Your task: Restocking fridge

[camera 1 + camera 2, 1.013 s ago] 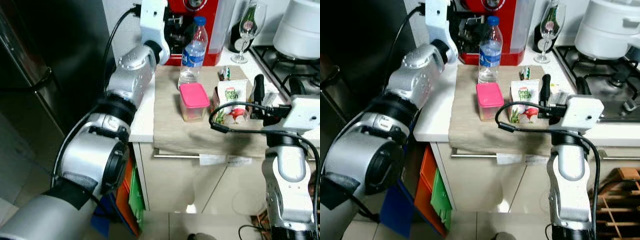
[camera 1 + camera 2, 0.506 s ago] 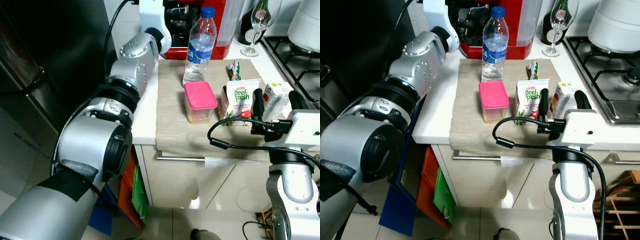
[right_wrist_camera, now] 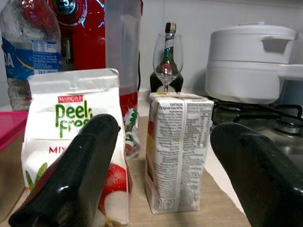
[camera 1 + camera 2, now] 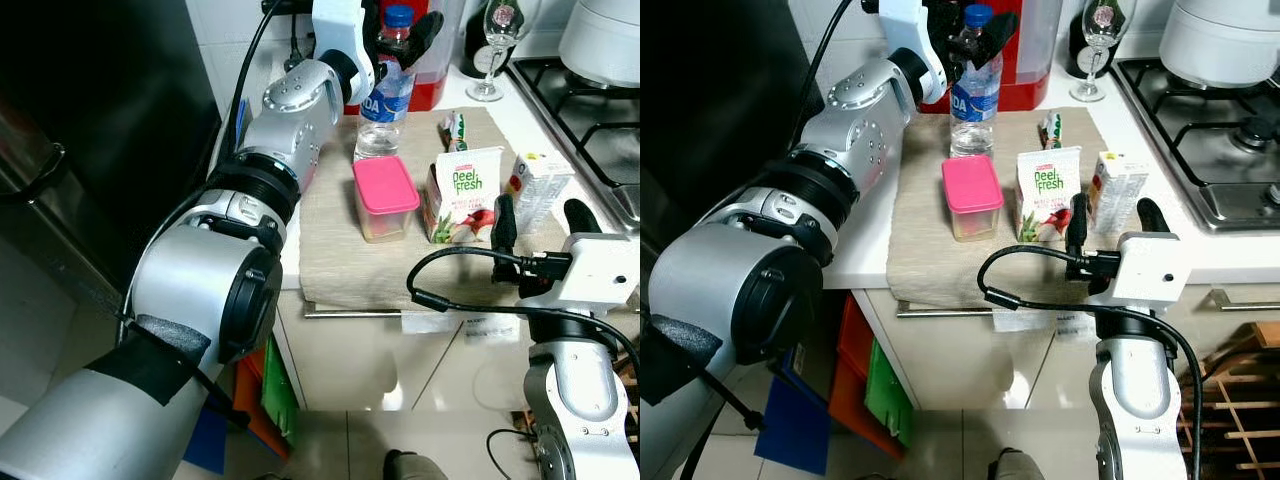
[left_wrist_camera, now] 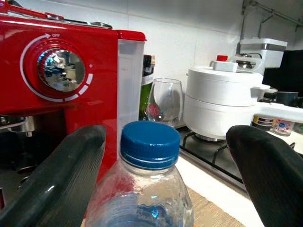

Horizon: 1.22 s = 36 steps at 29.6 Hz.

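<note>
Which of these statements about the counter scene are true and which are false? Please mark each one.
1. The left gripper is open around the neck of the water bottle. True.
2. The container on the cloth has a green lid. False: its lid is pink.
3. The right gripper is shut on the Peel Fresh carton. False: it is open, near the small juice carton, and grips nothing.
4. A wine glass stands behind the cloth, beside the stove. True.
5. The bottle's cap is red. False: it is blue; the machine behind it is red.
</note>
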Tool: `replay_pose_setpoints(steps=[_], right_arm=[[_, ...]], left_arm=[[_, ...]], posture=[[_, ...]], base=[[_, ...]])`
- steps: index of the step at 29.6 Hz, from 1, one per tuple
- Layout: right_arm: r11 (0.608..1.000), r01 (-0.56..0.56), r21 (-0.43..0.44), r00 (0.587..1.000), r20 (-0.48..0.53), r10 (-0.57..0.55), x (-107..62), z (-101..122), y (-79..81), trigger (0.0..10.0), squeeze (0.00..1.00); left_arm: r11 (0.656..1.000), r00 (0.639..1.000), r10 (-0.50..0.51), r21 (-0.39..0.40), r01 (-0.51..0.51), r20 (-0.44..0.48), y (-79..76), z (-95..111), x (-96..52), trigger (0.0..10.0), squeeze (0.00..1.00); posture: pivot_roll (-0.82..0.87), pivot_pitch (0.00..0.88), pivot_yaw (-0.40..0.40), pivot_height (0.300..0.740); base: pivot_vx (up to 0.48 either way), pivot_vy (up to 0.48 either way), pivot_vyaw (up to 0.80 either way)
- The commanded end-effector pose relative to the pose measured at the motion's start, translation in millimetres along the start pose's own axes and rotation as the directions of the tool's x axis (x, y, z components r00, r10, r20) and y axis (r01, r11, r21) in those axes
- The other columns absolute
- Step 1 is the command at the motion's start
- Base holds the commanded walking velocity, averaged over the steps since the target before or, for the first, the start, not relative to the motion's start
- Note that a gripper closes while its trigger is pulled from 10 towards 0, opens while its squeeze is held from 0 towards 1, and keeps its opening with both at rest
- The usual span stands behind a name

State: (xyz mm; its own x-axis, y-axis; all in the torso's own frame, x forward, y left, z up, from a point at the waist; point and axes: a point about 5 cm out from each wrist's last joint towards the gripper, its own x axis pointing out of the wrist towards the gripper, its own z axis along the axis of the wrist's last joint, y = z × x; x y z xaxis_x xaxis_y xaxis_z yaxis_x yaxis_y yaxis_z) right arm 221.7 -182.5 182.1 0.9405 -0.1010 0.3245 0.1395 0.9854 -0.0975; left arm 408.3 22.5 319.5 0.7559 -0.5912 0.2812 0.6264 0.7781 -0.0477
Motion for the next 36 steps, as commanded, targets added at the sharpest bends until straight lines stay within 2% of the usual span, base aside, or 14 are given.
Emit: replay_pose_setpoints(steps=[1,5,9,16,18,19,20,21,36], right_arm=[[1.0,-0.009,-0.005,1.0,0.012,0.009,-0.4,4.2,1.6,10.0,0.0],[1.0,-0.018,-0.003,1.0,0.009,0.018,0.9,2.4,3.0,10.0,0.0],[1.0,-0.021,-0.001,1.0,0.01,0.021,1.9,1.9,4.7,10.0,0.0],[1.0,-0.028,0.0,1.0,0.01,0.028,2.9,1.5,5.5,10.0,0.0],[1.0,-0.03,-0.001,0.999,0.011,0.03,3.7,1.6,5.3,10.0,0.0],[1.0,-0.03,-0.002,0.999,0.012,0.03,4.1,1.7,5.2,10.0,0.0],[1.0,-0.03,-0.002,0.999,0.012,0.03,4.1,1.7,5.2,10.0,0.0],[1.0,-0.031,-0.002,0.999,0.012,0.031,4.7,1.6,5.3,10.0,0.0],[0.999,-0.034,0.0,0.999,0.007,0.034,9.3,-1.9,6.6,10.0,0.0]], left_arm=[[0.999,1.0,-0.002,0.033,0.002,0.001,3.5,6.0,-0.1,10.0,0.0],[0.997,0.997,0.045,0.07,-0.041,-0.056,6.8,-5.1,-2.4,10.0,0.0],[0.993,0.993,0.092,0.085,-0.086,-0.068,11.2,-11.7,-5.2,10.0,0.0],[0.995,0.993,0.079,0.071,-0.073,-0.092,9.3,-16.9,-5.4,10.0,0.0],[0.995,0.991,0.08,0.068,-0.073,-0.108,8.3,-20.1,-5.6,3.2,0.0],[0.995,0.99,0.079,0.065,-0.072,-0.113,7.6,-21.4,-5.6,1.2,0.0],[0.995,0.99,0.079,0.065,-0.072,-0.113,7.6,-21.4,-5.6,1.2,0.0],[0.995,0.99,0.08,0.064,-0.073,-0.114,7.2,-21.9,-5.5,0.0,0.0],[0.995,0.987,0.059,0.083,-0.046,-0.152,5.3,-29.9,-7.1,0.0,0.0]], posture=[[-0.28,0.077,0.119,0.74],[-0.28,0.069,0.12,0.74],[-0.28,0.061,0.121,0.74],[-0.28,0.057,0.117,0.74],[-0.28,0.055,0.113,0.74],[-0.28,0.055,0.113,0.74],[-0.28,0.055,0.113,0.74],[-0.29,0.055,0.112,0.74],[-0.27,0.044,0.114,0.74]], base=[[0.0,0.0,0.0],[0.0,0.0,0.0],[0.0,0.0,0.0],[0.0,0.0,0.0],[0.0,0.0,0.0],[0.0,0.0,0.0],[0.0,0.0,0.0],[0.0,0.0,0.0],[0.0,0.0,0.0]])
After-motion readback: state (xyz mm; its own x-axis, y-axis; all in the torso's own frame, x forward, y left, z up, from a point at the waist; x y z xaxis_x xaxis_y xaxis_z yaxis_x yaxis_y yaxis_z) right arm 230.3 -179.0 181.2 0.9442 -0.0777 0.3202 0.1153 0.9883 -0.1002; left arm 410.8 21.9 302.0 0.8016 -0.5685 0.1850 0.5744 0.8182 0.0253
